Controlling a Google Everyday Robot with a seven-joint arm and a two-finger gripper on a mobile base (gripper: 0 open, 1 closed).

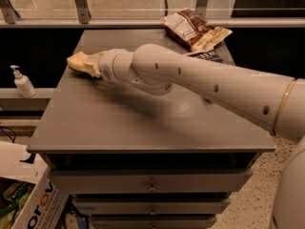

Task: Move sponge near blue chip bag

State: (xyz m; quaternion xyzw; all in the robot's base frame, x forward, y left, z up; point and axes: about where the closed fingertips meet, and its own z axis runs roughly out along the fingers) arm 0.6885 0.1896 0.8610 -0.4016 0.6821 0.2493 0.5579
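1. One sponge, pale yellow, sits at the far left part of the grey cabinet top, close to its left edge.
2. Two snack bags lie at the far right corner. One is a brown-and-white snack bag, in plain view and tilted. The other is the blue chip bag, of which we see only a dark strip with white lettering. That strip shows above the arm, and the brown-and-white bag's near edge meets or overlaps it.
3. One white robot arm reaches in from the right and crosses the top diagonally toward the left, covering most of the blue bag.
4. One gripper ends that arm and meets the sponge's right side. Its cream-yellow tip runs into the sponge's colour, so we cannot tell whether the shut gripper has hold of the sponge.
5. The sponge and the blue chip bag are well apart, at opposite sides of the top.
6. Three drawer fronts show below the top.
7. One white pump bottle stands on a lower ledge to the left of the cabinet.
8. One cardboard box with orange lettering sits on the floor at lower left.
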